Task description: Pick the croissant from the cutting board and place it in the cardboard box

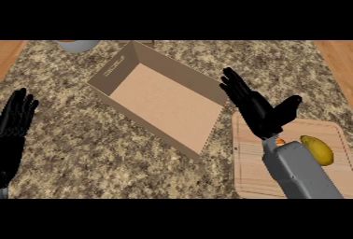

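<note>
- Head view, risks: the right hand [257, 108] is above the far left corner of the cutting board [248, 182], near the cardboard box [162, 100], while the croissant [318, 150] lies on the board's right part, just right of the grey forearm [298, 172]. Judging by this, the hand is off to the far left of the pastry; closing here would catch nothing.
- The forearm runs right beside the croissant, possibly touching it; I cannot tell. A sideways sweep could nudge the pastry toward the board's right edge.
- The box sits skewed, its near right wall close to the board; a low carry could clip that wall and shift the box.
- A small orange spot [279, 141] shows at the wrist; too small to identify.
- Head view, pose: the right hand's fingers are straight and together, pointing far-left, thumb spread out to the right, holding nothing.
- The left hand [14, 121] rests at the left edge, fingers straight and up, slightly fanned.
- A grey bowl [77, 45] is at the far edge, left of the box.
</note>
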You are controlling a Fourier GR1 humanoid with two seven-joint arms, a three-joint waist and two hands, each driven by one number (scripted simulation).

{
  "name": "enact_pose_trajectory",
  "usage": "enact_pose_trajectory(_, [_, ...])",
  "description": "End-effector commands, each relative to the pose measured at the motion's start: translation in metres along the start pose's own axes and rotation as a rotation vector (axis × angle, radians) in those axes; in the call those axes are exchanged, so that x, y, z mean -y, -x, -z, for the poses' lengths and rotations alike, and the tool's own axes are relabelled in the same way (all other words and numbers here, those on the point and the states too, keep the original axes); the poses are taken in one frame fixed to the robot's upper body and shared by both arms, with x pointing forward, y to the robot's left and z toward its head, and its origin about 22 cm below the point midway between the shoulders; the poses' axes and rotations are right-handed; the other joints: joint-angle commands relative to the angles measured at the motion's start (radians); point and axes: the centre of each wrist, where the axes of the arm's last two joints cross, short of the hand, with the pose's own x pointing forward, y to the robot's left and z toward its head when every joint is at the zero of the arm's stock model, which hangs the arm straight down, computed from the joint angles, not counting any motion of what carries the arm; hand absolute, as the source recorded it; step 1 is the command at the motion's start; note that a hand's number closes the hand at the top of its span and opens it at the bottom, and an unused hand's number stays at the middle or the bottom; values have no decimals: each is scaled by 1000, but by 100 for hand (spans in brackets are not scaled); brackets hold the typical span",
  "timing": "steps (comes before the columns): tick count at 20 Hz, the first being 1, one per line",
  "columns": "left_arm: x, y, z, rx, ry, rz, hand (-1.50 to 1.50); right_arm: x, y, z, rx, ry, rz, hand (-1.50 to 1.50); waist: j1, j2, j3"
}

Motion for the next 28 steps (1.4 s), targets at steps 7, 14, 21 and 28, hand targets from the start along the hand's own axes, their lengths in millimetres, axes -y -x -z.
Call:
enact_pose_trajectory(7, [14, -3, 10, -26, 201, 127, 0, 71, -170, -25, 226, -102, -1003, -150, -123, -34, -6])
enact_pose_trajectory(14, [34, -7, 30, 6, 290, 117, 0, 110, -178, -79, 323, -316, -1261, -150, -65, -1, 10])
enact_pose_trajectory(21, [58, 10, 29, -1, 324, 130, 0, 109, -176, -116, 253, -469, -1511, -150, -46, -6, 8])
enact_pose_trajectory(28, [64, -6, 48, 13, 325, 137, 0, 52, -155, -129, -20, -621, -1818, -150, -26, -5, 6])
